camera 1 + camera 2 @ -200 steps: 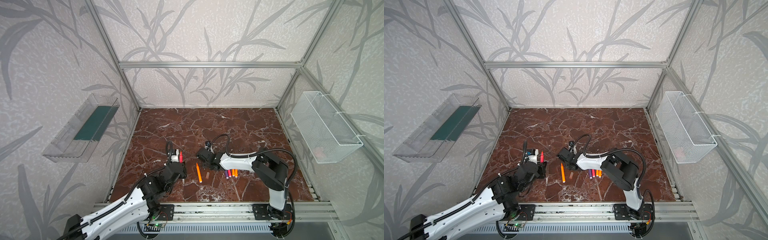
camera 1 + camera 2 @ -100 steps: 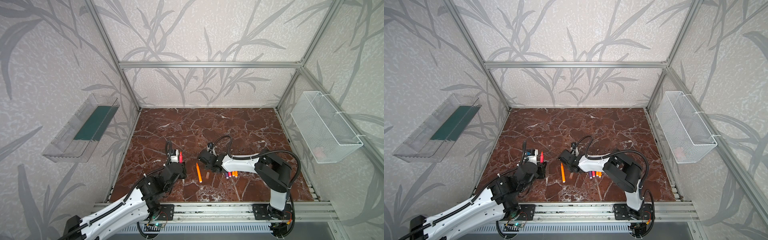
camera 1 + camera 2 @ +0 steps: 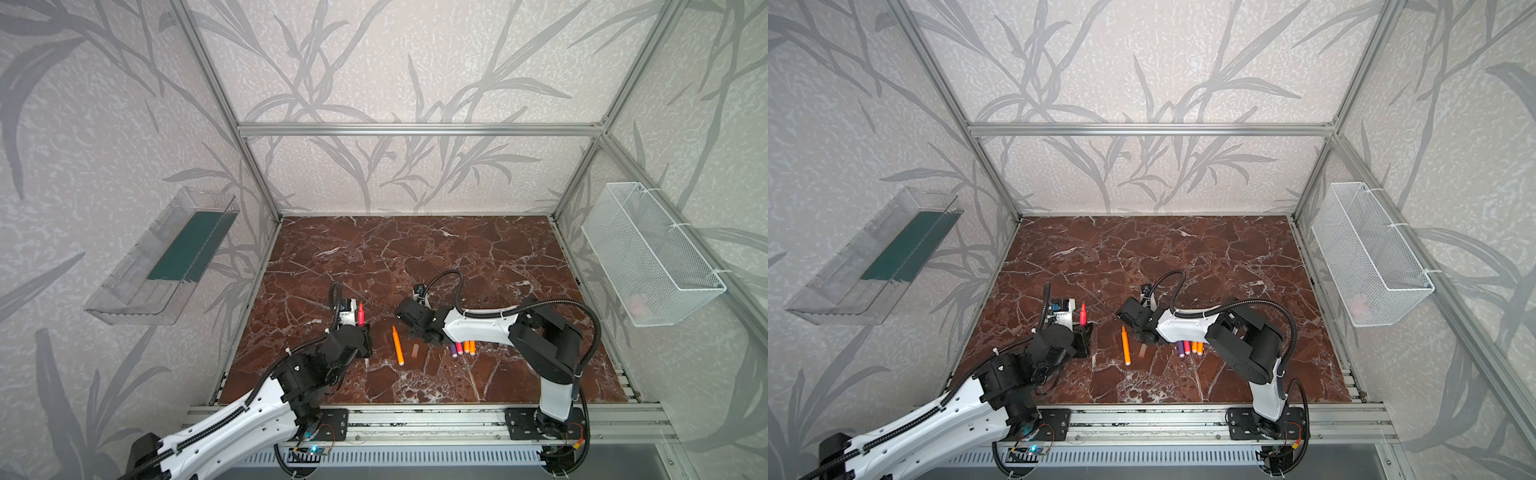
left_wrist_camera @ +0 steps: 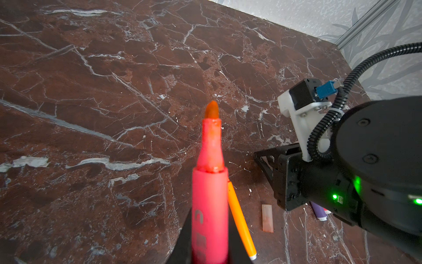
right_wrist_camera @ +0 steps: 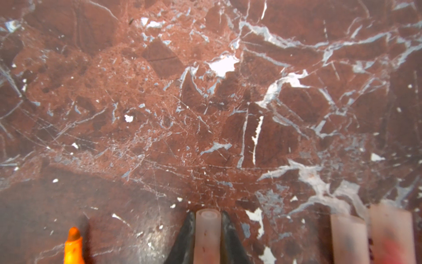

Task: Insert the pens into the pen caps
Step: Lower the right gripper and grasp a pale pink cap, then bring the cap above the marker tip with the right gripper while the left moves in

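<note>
1. L gripper [image 4: 210, 244]: fingers closed on the barrel of the pink-red pen [image 4: 210, 201]. The bare nib is clear of the fingertips and points away from them. In both top views the pen lies roughly level in the gripper, nib towards the back, off the table [image 3: 415, 257].
2. R gripper [image 5: 207, 220]: fingers closed on one pen cap [image 5: 208, 240], low at the table. In the R wrist view the cap's long axis runs out along the fingers, and a ring-shaped end face shows past the tips. Cannot tell whether that end is the open mouth. Gripper body hides this cap in both top views.
3. Key relation: the held pen is to the L of the held cap, near but apart. A loose orange pen [image 3: 397, 345] and a spare cap [image 3: 414, 351] lie flat between the grippers.
4. Judgement: cap axis looks approx. level and pen axis approx. level too, but the axes are not in line. Next move needs the cap lifted and turned until mouth faces nib. R arm is the nearer carrier; L only holds steady.
5. A row of four pens [image 3: 459, 348] lies just beside the R gripper; keep clear.
</note>
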Robot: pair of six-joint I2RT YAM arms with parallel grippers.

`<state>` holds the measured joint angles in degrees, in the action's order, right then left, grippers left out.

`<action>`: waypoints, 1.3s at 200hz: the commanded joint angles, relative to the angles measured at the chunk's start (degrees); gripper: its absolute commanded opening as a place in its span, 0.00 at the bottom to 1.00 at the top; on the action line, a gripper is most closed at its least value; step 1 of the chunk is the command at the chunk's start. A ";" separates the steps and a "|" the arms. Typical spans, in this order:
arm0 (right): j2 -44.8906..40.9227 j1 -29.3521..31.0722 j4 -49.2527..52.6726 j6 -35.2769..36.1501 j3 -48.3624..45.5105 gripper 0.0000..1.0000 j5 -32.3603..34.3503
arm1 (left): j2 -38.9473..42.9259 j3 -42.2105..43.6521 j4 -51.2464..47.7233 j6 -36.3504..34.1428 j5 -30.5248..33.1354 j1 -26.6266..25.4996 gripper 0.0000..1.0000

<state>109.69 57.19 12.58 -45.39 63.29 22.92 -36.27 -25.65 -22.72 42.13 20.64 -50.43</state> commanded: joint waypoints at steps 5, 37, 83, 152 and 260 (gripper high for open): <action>2.33 -0.65 1.49 -0.41 -0.54 0.12 -2.15 | 0.85 0.91 -0.96 0.15 -0.05 0.34 0.00; 1.74 -1.18 0.97 -0.37 -0.71 0.07 -2.86 | 0.87 1.64 1.58 -1.22 -2.89 0.34 0.00; -6.32 -1.55 -0.40 0.42 -3.12 0.05 -3.09 | -1.65 1.22 6.85 -2.91 -9.94 0.25 0.00; -30.99 -2.33 -9.01 0.15 -15.37 0.04 -1.77 | -10.10 1.84 21.82 -2.78 -16.23 -3.58 0.00; -57.84 -2.70 -29.60 0.47 -32.38 0.02 -4.91 | -20.38 -1.91 35.71 -7.85 -14.71 -15.61 0.00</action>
<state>54.22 54.74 -10.22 -45.36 32.51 19.57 -55.51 -24.97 8.21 36.05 6.04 -65.12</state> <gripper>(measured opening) 0.158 0.166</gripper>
